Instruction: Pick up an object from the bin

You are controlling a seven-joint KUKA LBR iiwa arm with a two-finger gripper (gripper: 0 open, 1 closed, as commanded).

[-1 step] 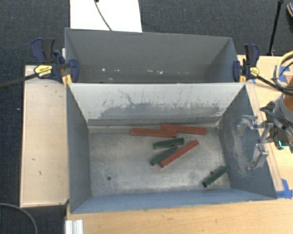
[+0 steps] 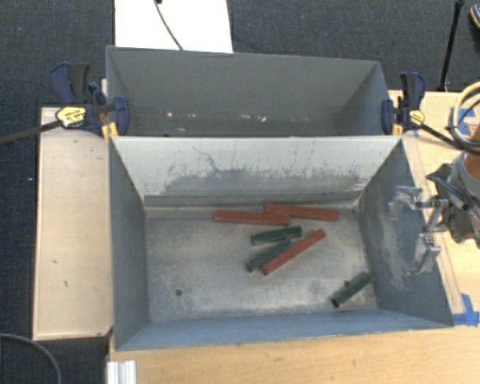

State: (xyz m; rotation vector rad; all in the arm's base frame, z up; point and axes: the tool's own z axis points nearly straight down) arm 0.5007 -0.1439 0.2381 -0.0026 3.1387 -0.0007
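In the camera view, the grey metal bin (image 2: 184, 174) is sitting with its sloped walls running down to a flat, scuffed floor. The arm (image 2: 474, 202) is reaching in from the right, and its jaws are hanging over the bin's right sloped wall, above the floor and off to the side of everything lying there. The two metal fingers (image 2: 402, 202) are standing apart, one toward the back of the bin and one toward the front, with only bare grey wall showing between them, so the jaws are standing open and gripping nothing.

Nearest to the jaws, a short dark green stick (image 2: 352, 289) is lying alone on the floor by the front right corner, tilted, just at the foot of the right wall. It is lying below and a little to the left of the jaws, apart from them.

The other things are lying together around the middle of the floor. A long red stick (image 2: 248, 217) is lying near the foot of the back wall, and a shorter red stick (image 2: 306, 212) is lying just beside its right end. In front of these, a green stick (image 2: 277, 235) is lying nearly level. A second green stick (image 2: 266, 257) and a slanted red stick (image 2: 296, 250) are lying side by side, seemingly touching along their length.
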